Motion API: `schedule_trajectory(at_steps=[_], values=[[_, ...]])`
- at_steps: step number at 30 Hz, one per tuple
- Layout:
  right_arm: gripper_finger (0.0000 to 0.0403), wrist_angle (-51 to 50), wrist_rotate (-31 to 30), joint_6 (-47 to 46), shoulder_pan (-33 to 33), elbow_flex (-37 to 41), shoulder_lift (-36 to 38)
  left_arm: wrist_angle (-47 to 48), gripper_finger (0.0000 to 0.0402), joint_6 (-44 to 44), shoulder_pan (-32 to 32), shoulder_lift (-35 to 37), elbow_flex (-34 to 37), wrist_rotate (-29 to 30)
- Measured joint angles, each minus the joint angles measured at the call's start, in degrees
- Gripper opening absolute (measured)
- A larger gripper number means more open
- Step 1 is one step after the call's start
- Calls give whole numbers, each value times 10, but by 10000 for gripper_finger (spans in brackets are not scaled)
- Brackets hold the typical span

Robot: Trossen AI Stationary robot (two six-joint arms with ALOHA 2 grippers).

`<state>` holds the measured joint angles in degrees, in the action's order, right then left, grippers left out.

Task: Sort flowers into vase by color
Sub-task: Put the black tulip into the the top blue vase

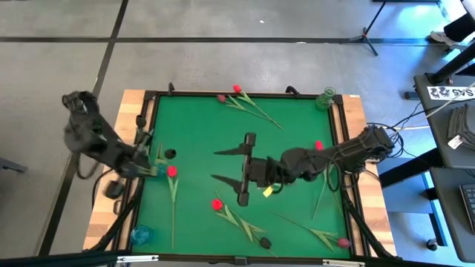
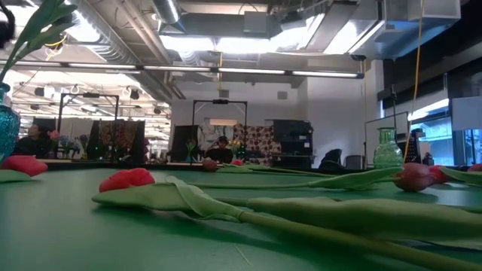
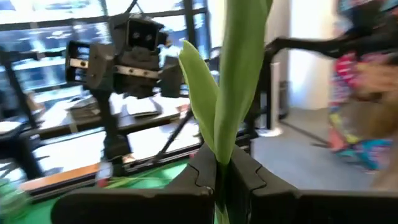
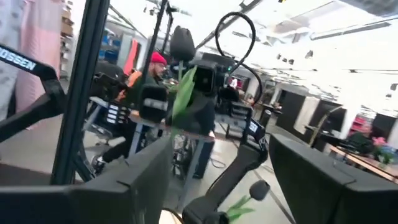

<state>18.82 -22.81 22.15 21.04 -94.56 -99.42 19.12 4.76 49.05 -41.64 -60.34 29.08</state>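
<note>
While the left gripper (image 3: pixel 219 180) clamps its jaws on a flower (image 3: pixel 233 87), stem pointing upward beyond them, the right gripper (image 1: pixel 245 169) hangs mid-desk (image 1: pixel 200 126), jaws apart.

Looking level across the green table (image 2: pixel 60 226), you have a red tulip (image 2: pixel 128 179) lying nearest, its green stem (image 2: pixel 316 218) and leaves running off to the right. Another red flower head (image 2: pixel 24 164) lies at the left, beside a blue vase (image 2: pixel 7 129) that holds leafy stems. At the far right you see a maroon tulip head (image 2: pixel 416 176), with a green glass vase (image 2: pixel 387 148) standing behind it.
</note>
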Motion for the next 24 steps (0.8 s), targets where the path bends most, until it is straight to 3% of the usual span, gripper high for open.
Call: schedule_trajectory(at_steps=[8, 21, 24], values=[[245, -44, -41, -8, 15, 0, 0, 168, 6, -35, 90, 92, 8, 18], [241, -113, -62, -67, 22, 0, 0, 264, 6, -40, 95, 141, 60, 90], [241, -115, -62, -70, 22, 0, 0, 272, 6, -54, 95, 156, 73, 140]])
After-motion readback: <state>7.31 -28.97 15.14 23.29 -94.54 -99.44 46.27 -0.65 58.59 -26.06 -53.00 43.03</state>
